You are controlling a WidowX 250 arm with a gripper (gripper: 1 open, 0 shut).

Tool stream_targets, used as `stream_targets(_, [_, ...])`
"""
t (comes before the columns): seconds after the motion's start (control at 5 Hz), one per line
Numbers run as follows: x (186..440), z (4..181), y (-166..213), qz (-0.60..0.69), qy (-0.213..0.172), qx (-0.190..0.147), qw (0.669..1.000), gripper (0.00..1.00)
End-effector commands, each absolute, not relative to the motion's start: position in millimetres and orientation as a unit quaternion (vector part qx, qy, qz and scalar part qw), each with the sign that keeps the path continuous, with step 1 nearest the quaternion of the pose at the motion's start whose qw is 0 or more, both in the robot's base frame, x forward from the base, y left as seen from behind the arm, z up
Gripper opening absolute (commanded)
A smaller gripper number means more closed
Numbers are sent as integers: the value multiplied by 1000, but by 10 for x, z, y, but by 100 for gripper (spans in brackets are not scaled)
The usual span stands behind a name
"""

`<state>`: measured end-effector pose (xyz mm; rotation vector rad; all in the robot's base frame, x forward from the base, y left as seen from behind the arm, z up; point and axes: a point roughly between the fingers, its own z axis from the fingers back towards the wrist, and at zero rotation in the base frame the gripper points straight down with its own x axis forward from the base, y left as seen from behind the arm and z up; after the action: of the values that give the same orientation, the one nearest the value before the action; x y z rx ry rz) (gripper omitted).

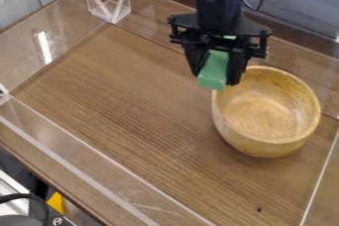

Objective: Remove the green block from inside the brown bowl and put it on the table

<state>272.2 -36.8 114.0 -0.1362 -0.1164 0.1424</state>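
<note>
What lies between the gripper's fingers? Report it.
The green block, clamped in the gripper with nothing else between, beside the brown bowl; the camera view shows it.
</note>
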Motion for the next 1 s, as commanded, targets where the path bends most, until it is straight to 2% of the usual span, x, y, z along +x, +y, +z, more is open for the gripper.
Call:
stream_targets(0.0, [2790,1270,-295,53,-80,-71,993,0])
stream_targets(0.2, [2792,1289,-205,45,-81,-71,993,0])
stream_targets(0.4, [2668,1337,-133,48,-77,-70,993,0])
stream_targets(0.6, [2578,1212,184,94,-75,-65,991,0])
stream_targets(0.8, [2458,1035,319,124,-69,-62,988,0])
